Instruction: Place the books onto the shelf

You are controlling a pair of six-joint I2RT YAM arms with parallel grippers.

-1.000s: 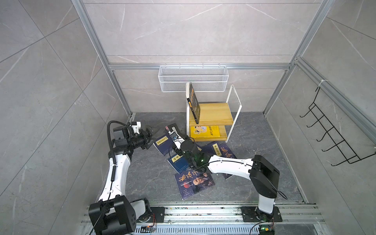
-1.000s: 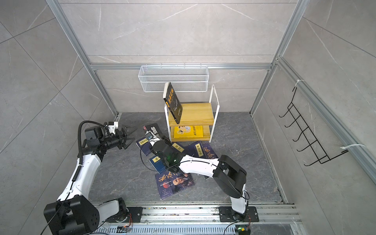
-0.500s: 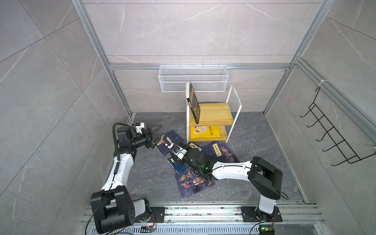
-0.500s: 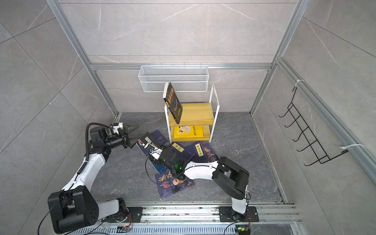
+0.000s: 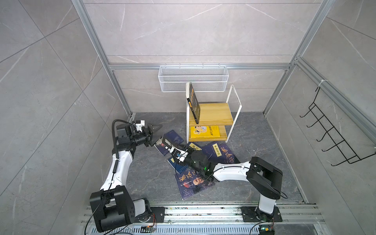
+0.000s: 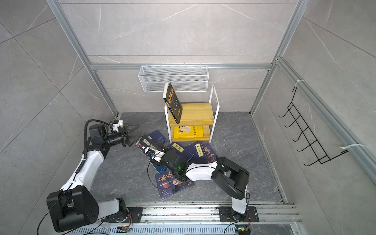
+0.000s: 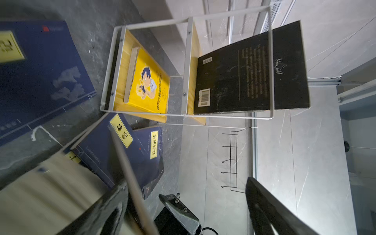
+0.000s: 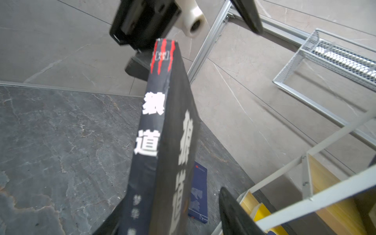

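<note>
Our right end effector (image 5: 172, 148) pinches the black book (image 5: 164, 142), tilted above the surface (image 5: 154, 179) near the shelf (image 5: 215, 112). Our left end effector (image 5: 155, 135) is spread around its far edge. If we let go early, it would likely drop.

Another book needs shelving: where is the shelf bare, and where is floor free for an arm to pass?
Top board: bare from the leaning black book across to its right edge. Lower board: mostly under the yellow book. Floor: bare right of the shelf in both top views; crowded with navy books in front of it.
</note>
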